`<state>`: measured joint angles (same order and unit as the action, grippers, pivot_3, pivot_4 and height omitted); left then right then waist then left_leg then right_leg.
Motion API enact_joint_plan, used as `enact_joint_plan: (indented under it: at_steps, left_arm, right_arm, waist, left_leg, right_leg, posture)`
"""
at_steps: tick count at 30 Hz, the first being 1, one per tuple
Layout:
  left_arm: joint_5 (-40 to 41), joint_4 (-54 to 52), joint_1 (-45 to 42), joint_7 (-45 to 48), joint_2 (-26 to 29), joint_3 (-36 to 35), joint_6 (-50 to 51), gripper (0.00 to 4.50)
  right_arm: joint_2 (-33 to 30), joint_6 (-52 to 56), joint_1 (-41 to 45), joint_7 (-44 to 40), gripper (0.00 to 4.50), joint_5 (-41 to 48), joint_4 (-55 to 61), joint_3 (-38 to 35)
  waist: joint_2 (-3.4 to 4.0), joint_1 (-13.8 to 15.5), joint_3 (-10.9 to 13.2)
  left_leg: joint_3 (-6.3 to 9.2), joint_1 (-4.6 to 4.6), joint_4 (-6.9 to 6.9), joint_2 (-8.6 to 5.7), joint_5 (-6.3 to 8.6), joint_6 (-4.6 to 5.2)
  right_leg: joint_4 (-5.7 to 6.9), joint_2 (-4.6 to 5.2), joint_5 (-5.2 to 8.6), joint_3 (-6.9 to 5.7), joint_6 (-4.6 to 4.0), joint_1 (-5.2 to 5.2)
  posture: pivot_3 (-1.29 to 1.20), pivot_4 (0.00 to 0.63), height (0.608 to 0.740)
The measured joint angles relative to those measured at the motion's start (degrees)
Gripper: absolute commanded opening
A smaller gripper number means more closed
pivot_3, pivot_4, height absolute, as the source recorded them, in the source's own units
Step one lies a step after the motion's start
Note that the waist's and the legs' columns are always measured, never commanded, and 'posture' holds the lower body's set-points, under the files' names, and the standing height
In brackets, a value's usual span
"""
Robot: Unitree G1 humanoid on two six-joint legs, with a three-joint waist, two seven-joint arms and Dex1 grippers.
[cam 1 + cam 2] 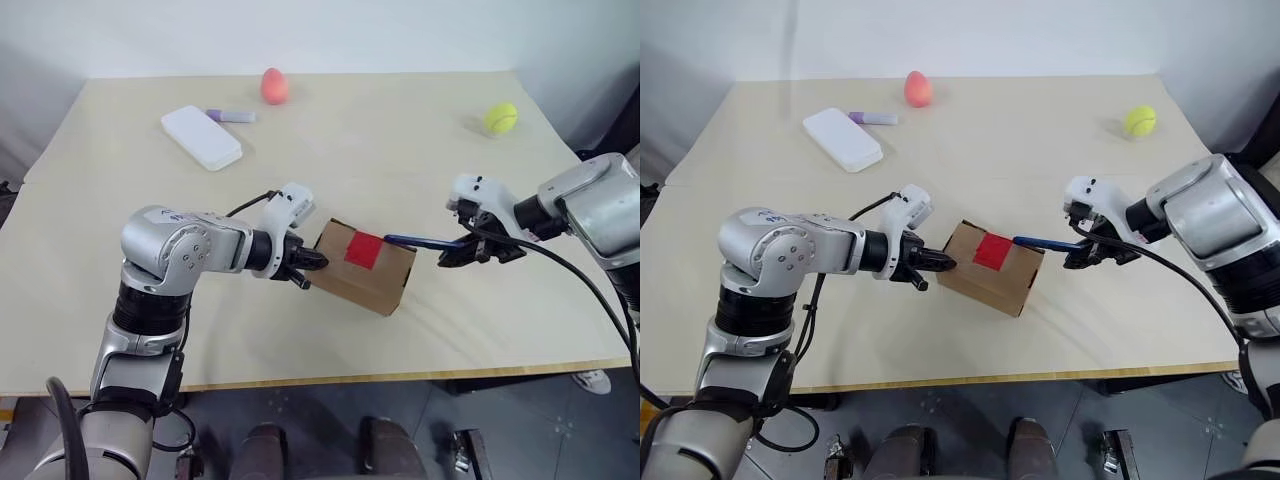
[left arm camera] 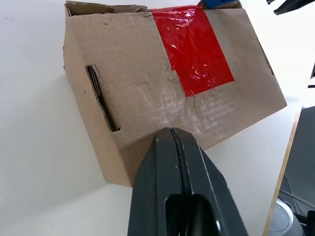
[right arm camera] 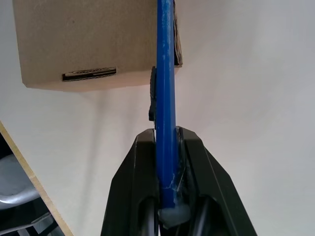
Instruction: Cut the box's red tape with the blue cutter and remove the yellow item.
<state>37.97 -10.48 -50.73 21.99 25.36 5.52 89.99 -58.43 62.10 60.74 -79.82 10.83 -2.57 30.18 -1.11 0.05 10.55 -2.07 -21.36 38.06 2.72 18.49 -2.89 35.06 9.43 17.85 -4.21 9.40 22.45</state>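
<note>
A small brown cardboard box lies on the table near its front edge, with a square of red tape on its top. My left gripper is shut, and its tips press against the box's left side. My right gripper is shut on the blue cutter, whose tip reaches the box's top right edge close to the tape. In the left wrist view the tape spans the top seam, with the cutter's blue tip at its far end. The yellow item is hidden.
A white rounded case, a purple marker and a pinkish-red egg shape lie at the back left. A yellow-green tennis ball sits at the back right. The table's front edge runs close below the box.
</note>
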Motion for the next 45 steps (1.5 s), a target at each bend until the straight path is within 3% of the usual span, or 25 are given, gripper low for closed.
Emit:
enact_joint_plan:
  at_steps: [23, 45]
  left_arm:
    - [-0.13, -0.37, 1.38, -1.51, -1.85, -2.06, 0.08, 0.00]
    - [-0.26, -0.43, 1.47, -1.86, -2.51, -2.21, 0.15, 0.00]
  right_arm:
    - [10.99, -5.66, 6.64, -2.74, 0.17, -4.71, -9.14, 3.34]
    - [13.09, -8.37, 7.35, -1.08, 0.17, -7.43, -15.00, 1.99]
  waist:
    - [0.00, -0.12, 0.00]
    - [0.00, 0.07, 0.00]
  left_leg:
    - [0.00, 0.02, 0.08, 0.00, 0.00, 0.00]
    - [0.00, 0.00, 0.07, 0.00, 0.00, 0.00]
  right_leg:
    - [0.07, 0.00, -0.01, -0.01, 0.01, -0.02]
    - [0.05, 0.00, -0.01, -0.01, 0.02, -0.02]
  posture:
    - [0.00, 0.150, 0.740]
    - [0.00, 0.150, 0.740]
